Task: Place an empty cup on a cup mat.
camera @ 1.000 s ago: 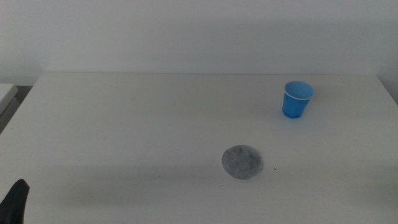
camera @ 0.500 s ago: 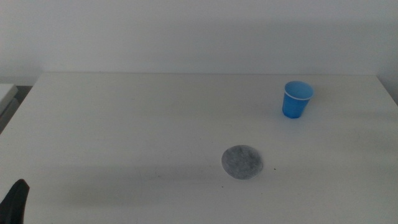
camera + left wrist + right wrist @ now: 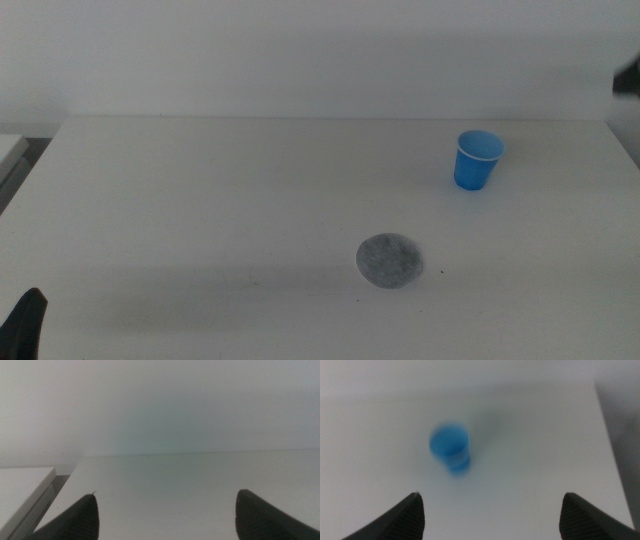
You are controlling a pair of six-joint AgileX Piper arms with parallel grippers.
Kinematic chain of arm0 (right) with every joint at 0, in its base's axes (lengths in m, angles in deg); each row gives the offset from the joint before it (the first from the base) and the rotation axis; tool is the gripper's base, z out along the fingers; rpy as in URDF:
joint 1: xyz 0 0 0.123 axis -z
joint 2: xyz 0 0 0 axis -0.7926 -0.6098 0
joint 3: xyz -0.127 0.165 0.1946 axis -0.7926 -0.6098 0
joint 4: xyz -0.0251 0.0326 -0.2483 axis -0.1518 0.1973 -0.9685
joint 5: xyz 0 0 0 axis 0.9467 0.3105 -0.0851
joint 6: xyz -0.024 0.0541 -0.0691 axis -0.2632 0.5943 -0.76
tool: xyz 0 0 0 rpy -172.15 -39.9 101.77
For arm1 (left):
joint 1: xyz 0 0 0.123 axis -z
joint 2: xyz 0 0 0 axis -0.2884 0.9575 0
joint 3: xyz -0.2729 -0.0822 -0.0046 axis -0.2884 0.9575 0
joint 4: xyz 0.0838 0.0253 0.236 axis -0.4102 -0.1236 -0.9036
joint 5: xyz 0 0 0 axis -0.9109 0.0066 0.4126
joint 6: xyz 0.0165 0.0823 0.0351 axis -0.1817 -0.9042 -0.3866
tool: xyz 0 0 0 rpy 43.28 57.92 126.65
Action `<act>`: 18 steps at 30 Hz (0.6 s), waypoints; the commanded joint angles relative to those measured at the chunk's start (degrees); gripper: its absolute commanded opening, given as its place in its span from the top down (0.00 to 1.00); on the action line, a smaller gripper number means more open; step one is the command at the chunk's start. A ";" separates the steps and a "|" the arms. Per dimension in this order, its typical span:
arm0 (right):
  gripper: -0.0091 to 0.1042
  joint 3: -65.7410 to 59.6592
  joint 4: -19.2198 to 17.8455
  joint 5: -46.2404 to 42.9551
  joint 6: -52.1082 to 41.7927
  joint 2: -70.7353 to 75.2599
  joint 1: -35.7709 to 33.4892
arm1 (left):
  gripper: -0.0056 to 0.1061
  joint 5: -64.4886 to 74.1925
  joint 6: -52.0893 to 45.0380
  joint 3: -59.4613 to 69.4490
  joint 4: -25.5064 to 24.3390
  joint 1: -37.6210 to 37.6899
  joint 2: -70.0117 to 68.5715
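I see the cup (image 3: 478, 160) upright, mouth up, well apart from the cup mat (image 3: 390, 260); my right gripper (image 3: 492, 510) gapes wide, empty.

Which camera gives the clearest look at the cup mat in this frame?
The middle view: the cup mat lies flat and unobstructed on the table, nearer the camera than the cup. The right wrist view shows only the blurred cup between open jaws; the left wrist view shows bare table. Neither shows the mat.
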 commanded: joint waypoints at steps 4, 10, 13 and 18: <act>0.11 1.94 2.20 -10.03 -0.83 -1.83 0.07 | 0.11 -0.74 0.16 -0.02 0.13 0.06 -0.21; 0.13 4.36 2.09 -9.35 -1.73 -3.36 0.07 | 0.11 -0.74 0.16 -0.02 0.13 0.06 -0.21; 0.14 8.65 2.09 -4.82 -1.73 -6.61 0.07 | 0.11 -0.74 0.16 -0.02 0.13 0.06 -0.21; 0.14 18.33 2.78 3.14 -1.73 -14.49 0.07 | 0.11 -0.74 0.16 -0.02 0.13 0.06 -0.21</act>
